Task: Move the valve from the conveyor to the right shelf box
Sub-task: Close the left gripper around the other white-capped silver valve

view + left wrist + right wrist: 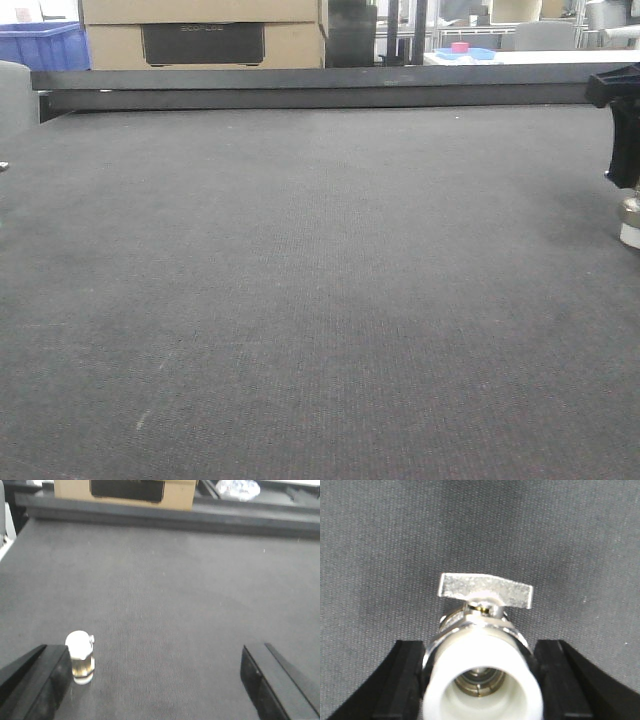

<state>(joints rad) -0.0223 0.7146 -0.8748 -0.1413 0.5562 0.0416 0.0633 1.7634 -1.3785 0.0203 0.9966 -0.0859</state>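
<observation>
The valve, shiny silver with a flat handle and a white open end, sits between the black fingers of my right gripper, which is shut on its sides. In the front view that gripper is at the far right edge of the conveyor, with the valve under it, low over the belt. My left gripper is wide open over the belt. A second small silver fitting stands upright just inside its left finger. The right shelf box is out of view.
A dark rail runs along the belt's far edge. Behind it stand cardboard boxes, a blue bin and a white table with a blue tray. A grey object sits at the belt's far left.
</observation>
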